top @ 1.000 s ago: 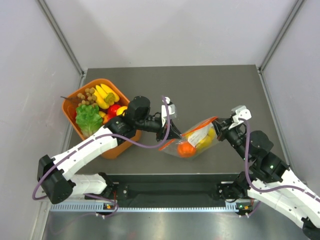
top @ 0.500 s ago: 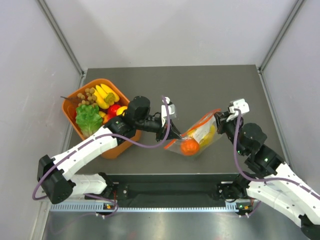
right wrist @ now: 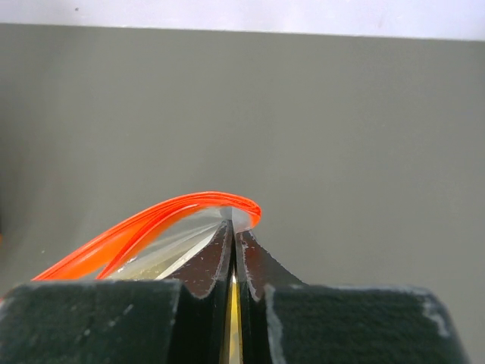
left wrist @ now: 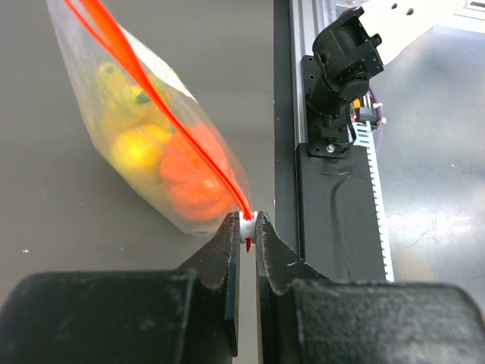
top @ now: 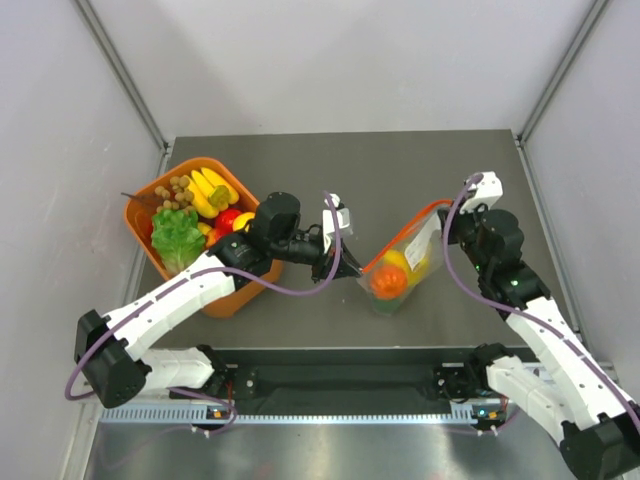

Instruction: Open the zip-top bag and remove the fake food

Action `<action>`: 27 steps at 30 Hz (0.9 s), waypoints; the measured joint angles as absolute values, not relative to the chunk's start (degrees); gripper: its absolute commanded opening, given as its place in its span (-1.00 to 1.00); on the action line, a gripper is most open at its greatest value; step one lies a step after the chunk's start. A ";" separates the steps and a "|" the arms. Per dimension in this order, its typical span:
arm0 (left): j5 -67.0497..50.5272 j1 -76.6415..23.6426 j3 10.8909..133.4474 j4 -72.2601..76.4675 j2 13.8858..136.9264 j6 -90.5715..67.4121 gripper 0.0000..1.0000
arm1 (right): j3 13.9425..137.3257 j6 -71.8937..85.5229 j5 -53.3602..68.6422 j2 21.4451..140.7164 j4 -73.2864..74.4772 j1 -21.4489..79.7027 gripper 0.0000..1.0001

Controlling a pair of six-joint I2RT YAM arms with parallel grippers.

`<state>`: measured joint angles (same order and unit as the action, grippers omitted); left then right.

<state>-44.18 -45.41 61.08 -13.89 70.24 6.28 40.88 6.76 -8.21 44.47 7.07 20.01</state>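
At left hand [left wrist: 248, 224] — zip-top bag [left wrist: 114, 106] corner, probably slider.

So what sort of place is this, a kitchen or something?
Probably a robot test cell, not a kitchen: a left arm and a right arm bolted at a dark table, plain grey panels walling it in, and only plastic toy food, in a zip-top bag and an orange basket.

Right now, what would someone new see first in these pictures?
You'd see the clear zip-top bag in the middle of the table, its orange-red zip strip pinched at one end by the left end effector and at the other by the right end effector. Inside sit an orange round fruit and yellow fake food. At the left, an orange basket brims with bananas, lettuce and grapes.
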 measured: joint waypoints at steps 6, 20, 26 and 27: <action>-44.27 -45.47 61.01 -13.41 70.24 4.84 -1.00 | 40.88 8.91 -3.38 46.92 6.46 18.65 -0.74; -32.23 -47.66 57.08 -7.09 70.28 -1.89 -1.00 | 34.20 25.47 4.54 29.58 8.19 18.17 0.25; -30.35 -49.23 56.88 -6.07 70.39 -2.00 -1.00 | 28.36 32.58 7.86 26.33 7.97 18.20 0.25; -30.37 -49.52 56.86 -6.04 70.39 -1.98 -1.00 | 28.14 33.10 8.05 26.33 7.94 18.20 0.25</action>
